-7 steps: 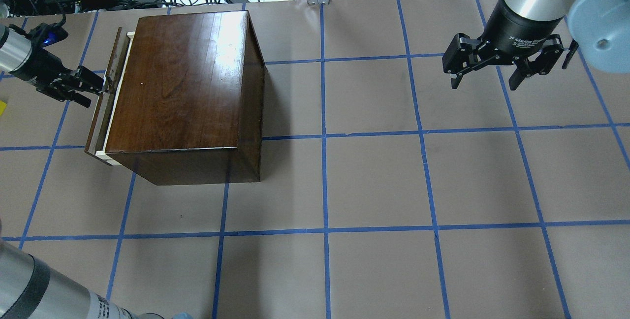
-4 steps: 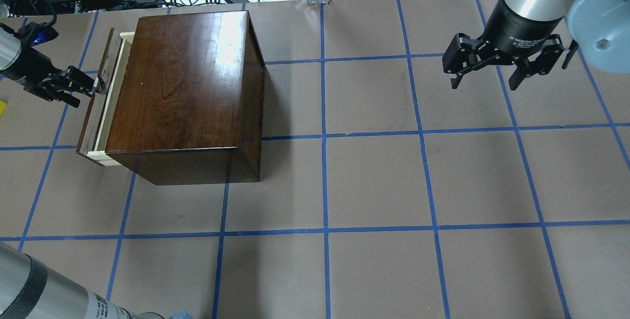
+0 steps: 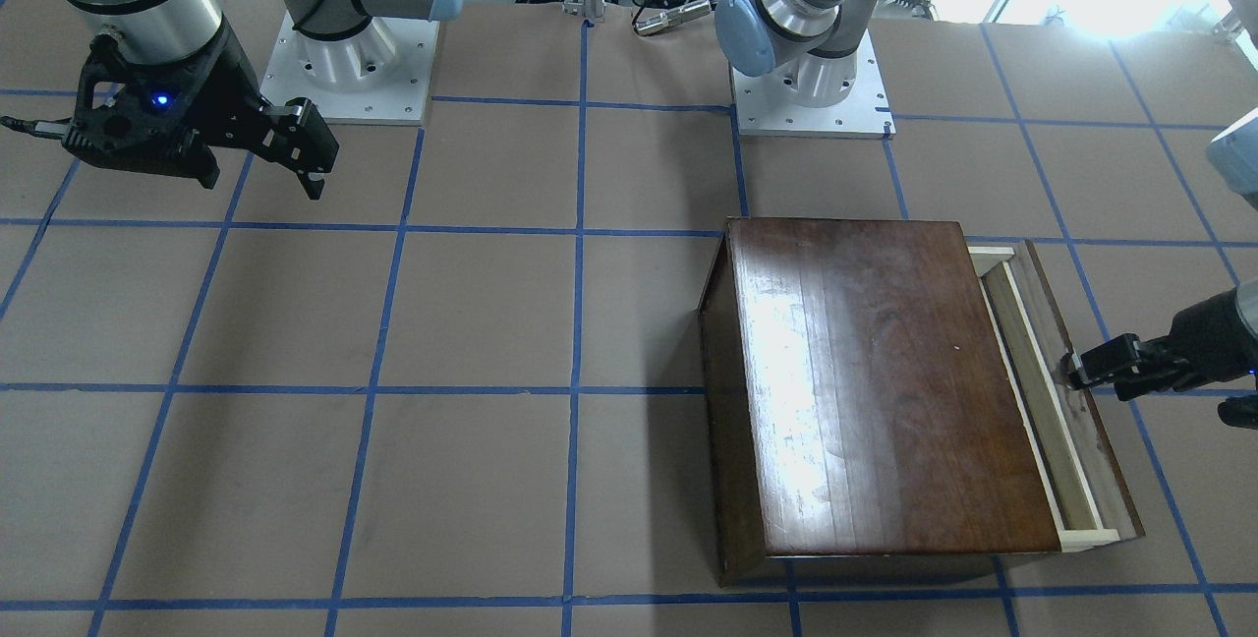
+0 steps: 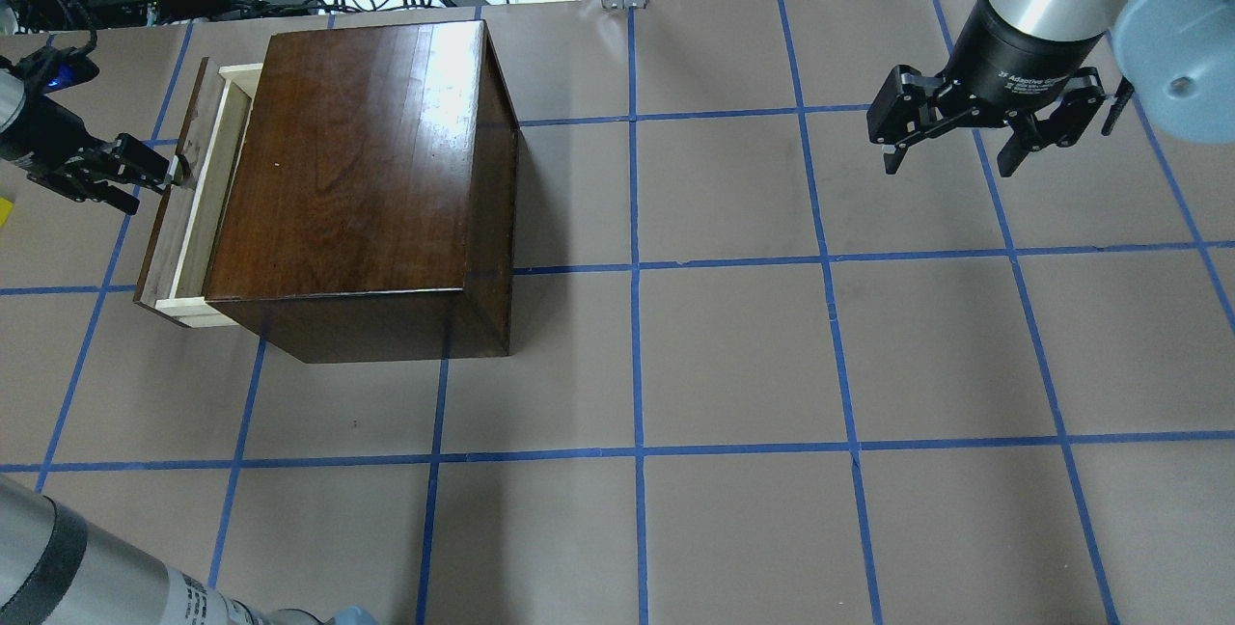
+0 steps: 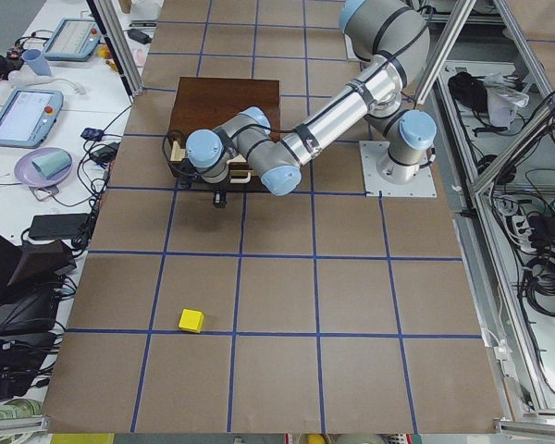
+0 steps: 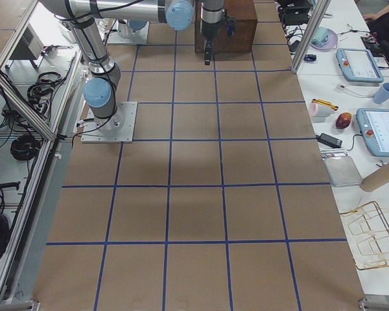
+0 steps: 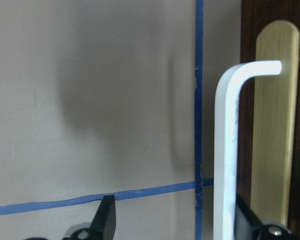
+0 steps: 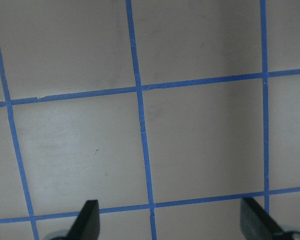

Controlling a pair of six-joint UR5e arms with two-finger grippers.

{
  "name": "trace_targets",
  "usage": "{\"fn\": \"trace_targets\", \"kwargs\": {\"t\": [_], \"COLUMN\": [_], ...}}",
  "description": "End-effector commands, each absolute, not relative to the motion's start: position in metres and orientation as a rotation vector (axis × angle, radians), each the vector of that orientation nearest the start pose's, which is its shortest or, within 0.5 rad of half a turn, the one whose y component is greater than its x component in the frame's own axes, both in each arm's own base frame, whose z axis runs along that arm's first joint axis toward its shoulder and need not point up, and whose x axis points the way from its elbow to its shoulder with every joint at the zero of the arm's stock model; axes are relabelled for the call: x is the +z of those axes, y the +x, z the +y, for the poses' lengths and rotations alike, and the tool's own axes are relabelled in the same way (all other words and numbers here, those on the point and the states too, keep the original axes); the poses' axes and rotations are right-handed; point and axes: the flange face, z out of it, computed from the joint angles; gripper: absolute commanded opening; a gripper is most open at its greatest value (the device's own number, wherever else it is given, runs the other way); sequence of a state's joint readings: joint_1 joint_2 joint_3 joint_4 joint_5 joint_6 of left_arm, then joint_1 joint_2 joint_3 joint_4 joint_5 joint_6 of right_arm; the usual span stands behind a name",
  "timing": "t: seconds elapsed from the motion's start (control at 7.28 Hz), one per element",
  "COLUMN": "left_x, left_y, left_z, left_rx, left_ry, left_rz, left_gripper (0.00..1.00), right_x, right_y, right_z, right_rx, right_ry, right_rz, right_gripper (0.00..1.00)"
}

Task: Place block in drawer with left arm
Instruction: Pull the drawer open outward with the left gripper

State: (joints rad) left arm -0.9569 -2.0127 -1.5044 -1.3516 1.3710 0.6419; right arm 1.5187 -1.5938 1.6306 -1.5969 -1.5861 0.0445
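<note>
Hooking the handle of the drawer with my left claw, jaws wide: opening step, I judge.
Drawer partly out; next I release and fetch the block, well to the left of the claw.

Glossy dark wooden box, pale raw-wood drawer

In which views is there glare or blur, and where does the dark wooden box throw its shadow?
Overhead exterior: white glare on the box top; its shadow falls on the table to the view's right. Exterior front-facing: the top shines too; the upper right corner is overexposed. Left wrist-mounted: the near white hooked bar is soft.
</note>
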Motion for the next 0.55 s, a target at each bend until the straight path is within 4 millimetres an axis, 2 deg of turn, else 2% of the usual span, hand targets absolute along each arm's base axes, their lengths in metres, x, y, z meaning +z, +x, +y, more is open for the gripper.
{"fn": "trace_targets", "kwargs": {"t": [0.0, 0.14, 0.41], "left_x": [0.2943, 0.2943, 0.2950], "left_y": [0.2468, 0.2541, 0.2567], "left_z": [-0.5990, -0.5959, -0.5958], "left_rx": [0.006, 0.001, -0.013], "left_ry": [0.011, 0.009, 0.023], "left_rz": [3.388, 3.388, 3.381], "left_gripper": [0.80, 0.81, 0.81], "right_x": [0.4723, 0.4723, 0.4723], "right_y": [0.1065, 0.1065, 0.1064], "right_z": [-0.4870, -0.4870, -0.4870], "right_rx": [0.017, 0.017, 0.017], "right_ry": [0.152, 0.152, 0.152], "right_rz": [3.153, 3.153, 3.155], "right_gripper": [1.00, 1.00, 1.00]}}
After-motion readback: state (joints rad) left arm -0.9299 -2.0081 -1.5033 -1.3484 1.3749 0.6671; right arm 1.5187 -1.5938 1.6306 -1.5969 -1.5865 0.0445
